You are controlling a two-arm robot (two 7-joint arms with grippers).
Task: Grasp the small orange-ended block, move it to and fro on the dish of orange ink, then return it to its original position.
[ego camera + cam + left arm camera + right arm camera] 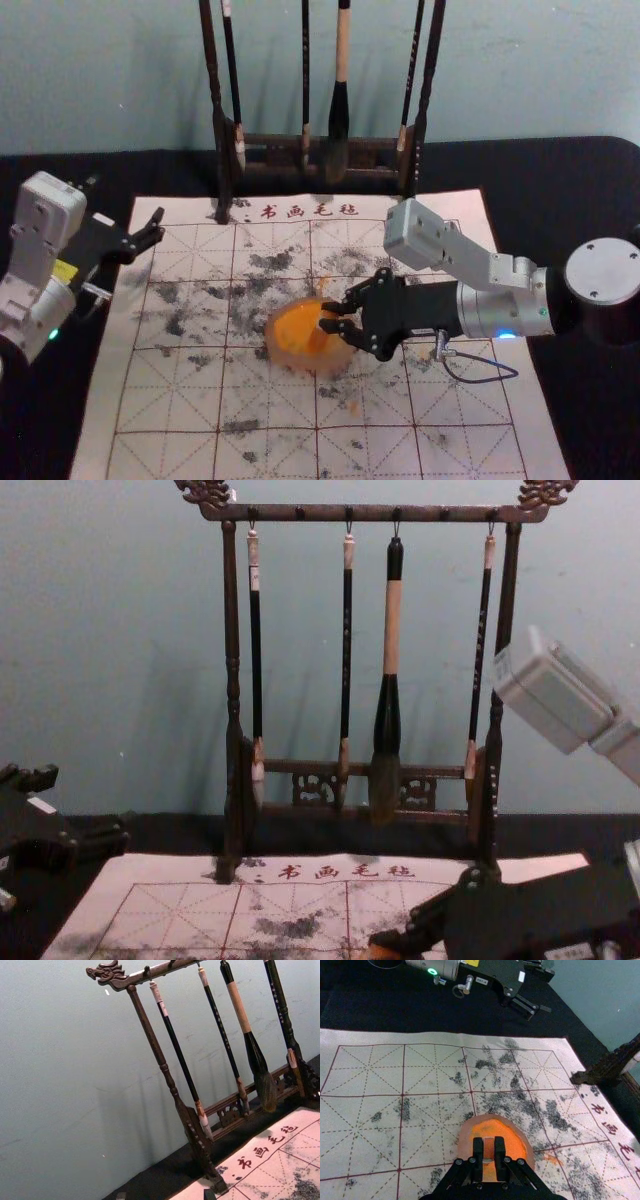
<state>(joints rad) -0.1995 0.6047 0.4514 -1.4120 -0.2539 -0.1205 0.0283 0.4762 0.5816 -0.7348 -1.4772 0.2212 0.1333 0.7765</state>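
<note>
Pale blue-green wall (520, 70) stands behind a black-covered desk (585, 190), on which lies a white writing mat (180, 425) ruled in red squares and dashed lines, marked with dark smudges and red characters along its far edge. Toward that edge stands a dark wooden rack (430, 514) with carved ends, and four brushes (391, 630) hang from it, one much thicker than the others.

Near the middle of the mat sits a round dish (279, 350) with a pale rim, orange ink (296, 325) spread inside it. The right hand (331, 316) reaches in from the right and is closed on the small block (488, 1147), gripping it between its two fingers over the dish; whether the block touches the ink cannot be told.

The left hand (158, 226) is parked by the far left part of the mat, its fingers spread wide with nothing between them.
</note>
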